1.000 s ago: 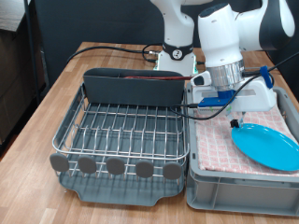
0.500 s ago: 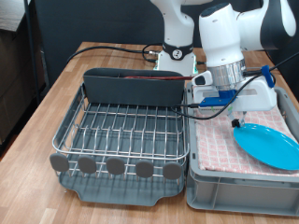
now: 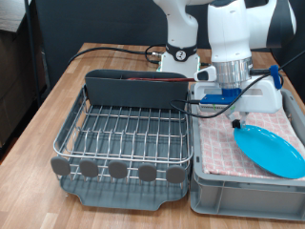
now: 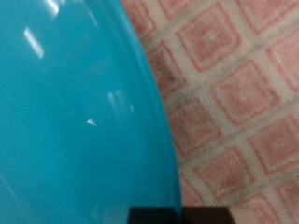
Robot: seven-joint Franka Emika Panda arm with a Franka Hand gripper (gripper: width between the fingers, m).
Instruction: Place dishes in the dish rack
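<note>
The light-blue plate [image 3: 272,151] is tilted over the pink checked cloth [image 3: 217,143] in the grey bin [image 3: 238,196] at the exterior view's right. My gripper [image 3: 238,122] is at the plate's far-left edge and looks shut on its rim. The wrist view is filled by the plate [image 4: 75,112] over the cloth [image 4: 243,103], with a dark fingertip [image 4: 206,217] at the frame's edge. The dish rack [image 3: 124,134] stands left of the bin and holds no dishes. The white mug and the wooden spoon are out of view.
The rack's tall grey back compartment [image 3: 133,91] and a black cable [image 3: 124,52] lie behind the rack. The robot's base [image 3: 179,62] stands at the back. Bare wooden table [image 3: 57,105] runs along the exterior view's left.
My gripper has risen a little, and the plate's left edge has come up with it. The rack has not changed.
</note>
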